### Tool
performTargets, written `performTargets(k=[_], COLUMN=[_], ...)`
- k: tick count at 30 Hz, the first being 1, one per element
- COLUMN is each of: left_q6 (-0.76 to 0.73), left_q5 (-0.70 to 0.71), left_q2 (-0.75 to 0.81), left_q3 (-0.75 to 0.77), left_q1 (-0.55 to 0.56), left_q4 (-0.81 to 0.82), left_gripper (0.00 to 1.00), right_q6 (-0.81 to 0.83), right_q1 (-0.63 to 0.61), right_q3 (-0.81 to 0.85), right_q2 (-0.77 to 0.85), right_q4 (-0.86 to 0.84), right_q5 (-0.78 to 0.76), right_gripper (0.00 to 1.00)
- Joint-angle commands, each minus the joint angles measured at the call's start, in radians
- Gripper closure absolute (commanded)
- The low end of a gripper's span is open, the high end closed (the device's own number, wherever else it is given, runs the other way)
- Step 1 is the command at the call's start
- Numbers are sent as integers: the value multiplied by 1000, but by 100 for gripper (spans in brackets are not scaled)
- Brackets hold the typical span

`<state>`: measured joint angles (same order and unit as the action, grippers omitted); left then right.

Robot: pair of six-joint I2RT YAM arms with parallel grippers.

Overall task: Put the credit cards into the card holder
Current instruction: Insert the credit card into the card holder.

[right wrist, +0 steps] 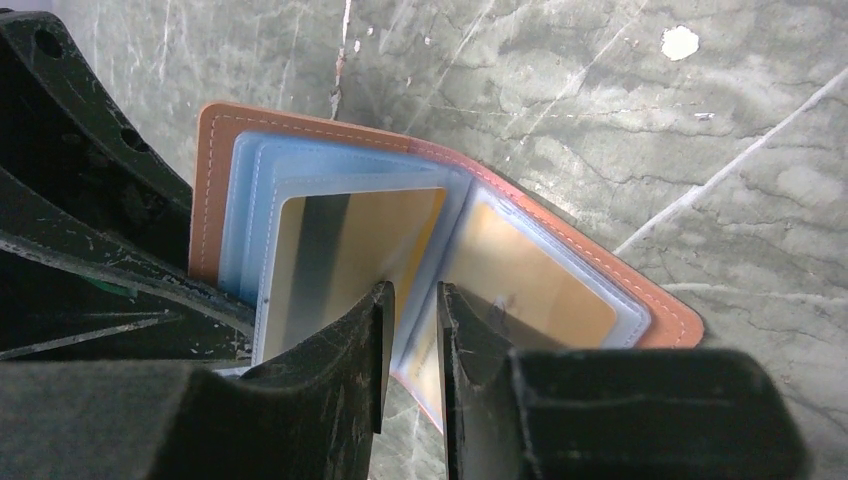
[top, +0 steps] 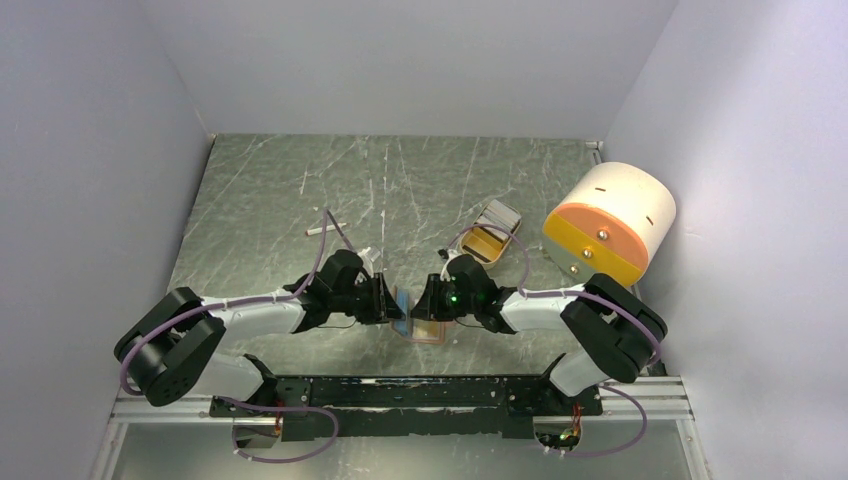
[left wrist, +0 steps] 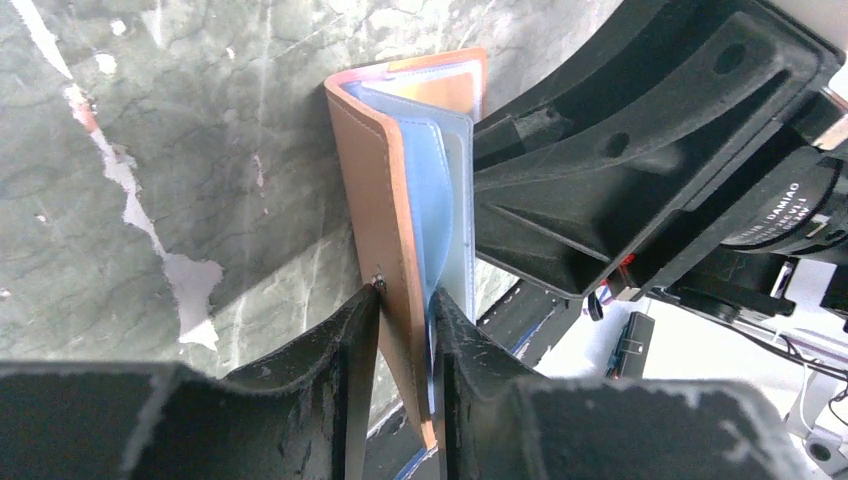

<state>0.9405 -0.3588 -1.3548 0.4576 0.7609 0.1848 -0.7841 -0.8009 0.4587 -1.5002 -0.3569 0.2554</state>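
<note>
The reddish-brown card holder (top: 428, 330) lies open with its left cover raised between my two grippers at the table's near middle. My left gripper (left wrist: 408, 325) is slightly open around its leather cover (left wrist: 368, 180), beside the small snap button, with a light blue sheet (left wrist: 430, 190) against the inner finger. In the right wrist view the holder (right wrist: 212, 190) shows clear sleeves. One holds an orange-yellow card (right wrist: 350, 250) with a dark stripe, another an orange-yellow card (right wrist: 530, 280). My right gripper (right wrist: 412, 320) hovers over the fold with a narrow gap between its fingers and nothing seen clamped.
A tan oblong tray (top: 497, 232) with a silvery item lies at the back right. Beside it is a big cream-and-orange cylinder (top: 610, 222). A small white stick (top: 320, 229) lies at the back left. The right arm's body (left wrist: 640, 150) fills the left wrist view's right side.
</note>
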Motion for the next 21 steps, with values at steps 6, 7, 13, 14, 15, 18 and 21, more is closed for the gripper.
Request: performTargets(k=[6, 7, 13, 14, 15, 18, 21], left_q6=[16, 14, -3, -4, -3, -8, -27], left_q5=[-90, -86, -47, -43, -42, -26, 19], left_q2=[16, 14, -2, -3, -3, 1, 17], left_q3=[-8, -5, 20, 21, 21, 35, 68], left_q1=[10, 10, 12, 14, 14, 21, 29], left_q4=[164, 158, 94, 93, 93, 72, -2], left_gripper=[66, 66, 80, 83, 86, 91, 91], right_q6=[14, 14, 11, 10, 6, -8, -9], right_q1=[-6, -6, -5, -5, -5, -5, -5], right_q3=[32, 36, 34, 33, 32, 17, 21], right_q2=[21, 21, 58, 77, 98, 172, 240], right_q4=[38, 38, 79, 100, 132, 170, 203], right_q5=[-53, -54, -89, -107, -129, -174, -187], right_gripper=[72, 72, 69, 64, 56, 50, 46])
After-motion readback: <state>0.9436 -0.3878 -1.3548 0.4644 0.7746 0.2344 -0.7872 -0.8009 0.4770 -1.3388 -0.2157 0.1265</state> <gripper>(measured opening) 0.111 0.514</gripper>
